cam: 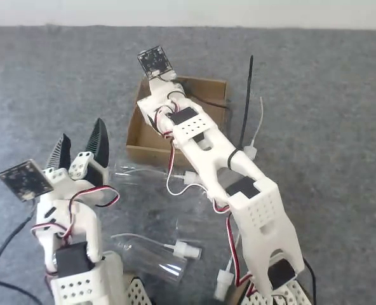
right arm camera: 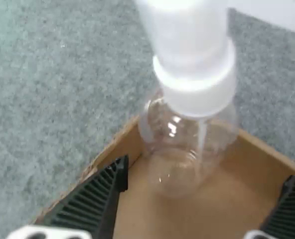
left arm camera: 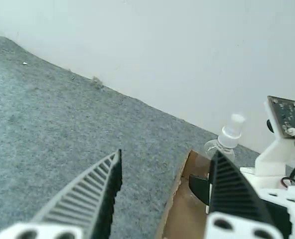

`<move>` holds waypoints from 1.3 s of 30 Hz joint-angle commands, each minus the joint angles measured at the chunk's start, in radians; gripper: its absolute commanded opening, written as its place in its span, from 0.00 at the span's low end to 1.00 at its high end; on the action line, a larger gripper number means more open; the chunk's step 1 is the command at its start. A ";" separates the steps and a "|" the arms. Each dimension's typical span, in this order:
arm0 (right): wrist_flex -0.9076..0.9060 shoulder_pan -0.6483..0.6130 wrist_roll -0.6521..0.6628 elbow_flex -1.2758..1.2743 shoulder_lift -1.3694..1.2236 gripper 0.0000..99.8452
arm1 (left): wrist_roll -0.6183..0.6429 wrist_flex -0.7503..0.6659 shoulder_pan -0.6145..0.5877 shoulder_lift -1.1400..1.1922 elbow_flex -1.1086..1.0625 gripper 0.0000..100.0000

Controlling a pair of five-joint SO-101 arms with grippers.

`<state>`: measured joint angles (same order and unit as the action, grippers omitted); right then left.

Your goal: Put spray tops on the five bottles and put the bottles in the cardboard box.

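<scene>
— Where's the capped bottle [right arm camera: 187, 144]?
— Upright in the cardboard box [cam: 147, 154], between the right tool [right arm camera: 207, 172]'s spread fingers, touching neither.
— And nearby?
— The left tool [cam: 82, 130], spread too, hangs beside the box. A second bottle [cam: 151, 257] and a loose spray top [cam: 189, 176] lie on the surface [cam: 340, 95].

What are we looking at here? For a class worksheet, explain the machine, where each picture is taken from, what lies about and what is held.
These are two small robot arms on a grey carpet. One picture looks down from above; the other two come from a camera on each arm's wrist. The left gripper is open and empty. The right gripper hangs open over a capped bottle standing in the cardboard box. Other clear bottles and a loose spray top lie on the carpet.
</scene>
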<state>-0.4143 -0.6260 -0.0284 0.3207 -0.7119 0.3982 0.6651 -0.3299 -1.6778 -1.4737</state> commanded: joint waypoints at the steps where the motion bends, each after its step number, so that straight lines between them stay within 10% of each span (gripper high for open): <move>1: -0.033 -0.007 0.015 0.069 0.082 0.41 | 0.011 -0.031 0.002 -0.017 0.056 0.26; 39: -0.763 0.038 0.014 0.069 0.453 0.41 | 0.011 -0.031 -0.002 -0.017 0.054 0.26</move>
<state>-1.0971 -0.6107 -0.0284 0.3207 -0.3867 0.3982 0.6651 -0.3299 -1.6778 -1.4737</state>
